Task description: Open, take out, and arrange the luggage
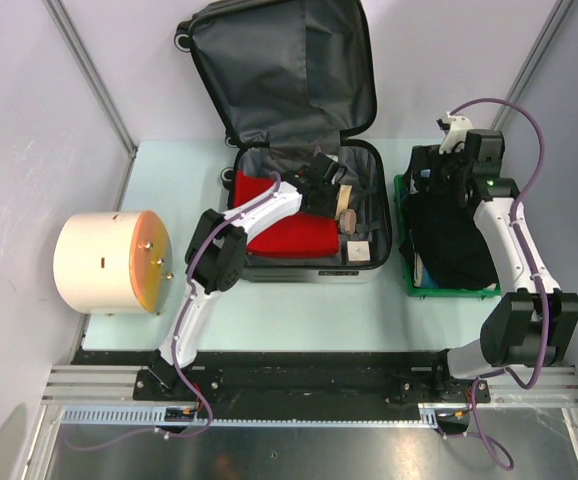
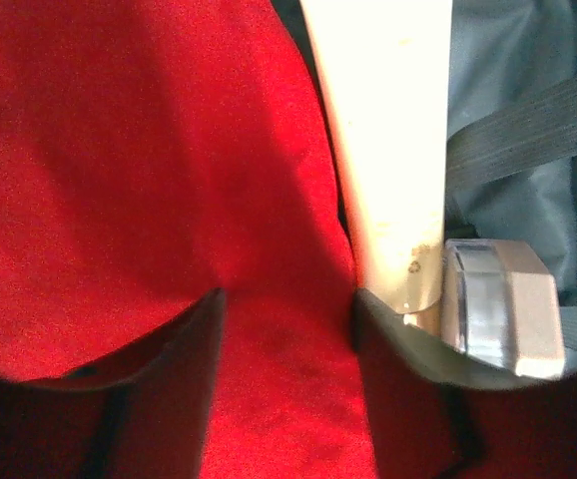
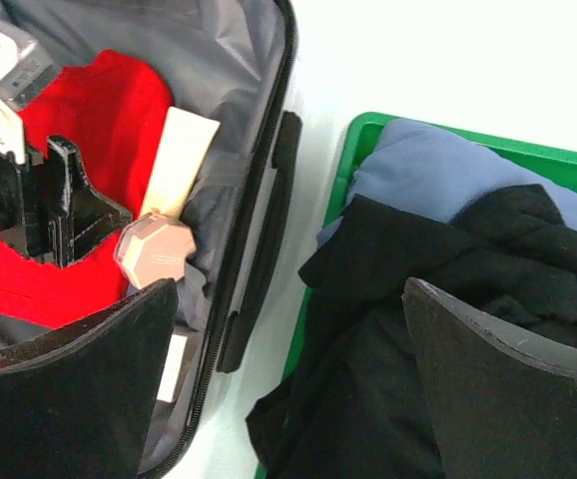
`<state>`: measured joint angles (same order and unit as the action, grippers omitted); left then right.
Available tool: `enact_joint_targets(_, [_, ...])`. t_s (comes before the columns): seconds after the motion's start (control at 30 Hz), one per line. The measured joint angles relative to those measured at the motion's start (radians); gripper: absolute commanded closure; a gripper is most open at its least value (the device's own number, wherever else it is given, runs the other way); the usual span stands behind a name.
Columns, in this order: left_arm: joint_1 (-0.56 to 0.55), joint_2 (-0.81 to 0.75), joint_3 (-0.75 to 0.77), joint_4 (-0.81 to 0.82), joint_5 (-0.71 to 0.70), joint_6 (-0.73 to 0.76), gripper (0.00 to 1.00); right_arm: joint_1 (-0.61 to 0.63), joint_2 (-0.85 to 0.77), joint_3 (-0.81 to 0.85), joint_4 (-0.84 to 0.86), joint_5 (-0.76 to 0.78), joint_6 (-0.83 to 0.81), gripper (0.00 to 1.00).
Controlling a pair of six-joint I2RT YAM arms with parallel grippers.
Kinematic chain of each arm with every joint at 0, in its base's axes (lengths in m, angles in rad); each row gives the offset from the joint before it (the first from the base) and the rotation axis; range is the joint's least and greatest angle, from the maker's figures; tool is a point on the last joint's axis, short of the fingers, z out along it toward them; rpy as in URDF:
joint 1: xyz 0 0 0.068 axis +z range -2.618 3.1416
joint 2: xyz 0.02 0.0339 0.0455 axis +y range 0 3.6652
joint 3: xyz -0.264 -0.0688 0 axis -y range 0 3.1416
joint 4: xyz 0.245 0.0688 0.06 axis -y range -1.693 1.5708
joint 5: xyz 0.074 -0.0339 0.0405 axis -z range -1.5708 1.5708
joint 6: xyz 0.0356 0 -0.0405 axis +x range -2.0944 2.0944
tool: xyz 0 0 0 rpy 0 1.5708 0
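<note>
On the table [image 1: 269, 310], hard-shell luggage [image 1: 279, 70] holds soft red cloth [image 1: 289, 238].

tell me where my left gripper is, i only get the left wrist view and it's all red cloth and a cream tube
observer: the left gripper is down inside the open suitcase, whose lid stands up at the back.
operator: where's the right arm
observer: the right gripper hangs open over dark clothes in a green bin, to the right of the suitcase.
operator: what's on the other side
observer: a beige cylinder with an orange face lies on its side, left of the suitcase.
</note>
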<state>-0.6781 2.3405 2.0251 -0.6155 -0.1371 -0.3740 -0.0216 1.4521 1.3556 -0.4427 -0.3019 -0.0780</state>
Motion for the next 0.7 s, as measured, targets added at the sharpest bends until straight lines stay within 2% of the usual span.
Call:
enact_joint_targets(0.03, [0.0, 0.0, -0.001, 0.001, 0.002, -0.004, 0.59, 0.005, 0.001, 0.0, 0.0, 0.0, 0.001, 0.0])
enact_joint_targets(0.07, [0.002, 0.0, -0.003, 0.003, 0.013, -0.002, 0.78, 0.019, 0.001, 0.0, 0.001, 0.0, 0.003, 0.0])
enact_joint_targets(0.13, [0.006, 0.0, -0.012, 0.01, 0.034, -0.009, 0.99, 0.04, 0.003, 0.0, 0.005, 0.0, 0.008, 0.0])
enact_joint_targets(0.37, [0.042, -0.042, -0.047, 0.023, 0.148, -0.008, 1.0, 0.126, 0.029, 0.0, 0.031, -0.035, 0.056, 0.0])
enact_joint_targets(0.7, [0.115, -0.216, -0.092, 0.001, 0.266, -0.011, 1.0, 0.277, 0.183, 0.0, 0.143, -0.142, 0.261, 0.0])
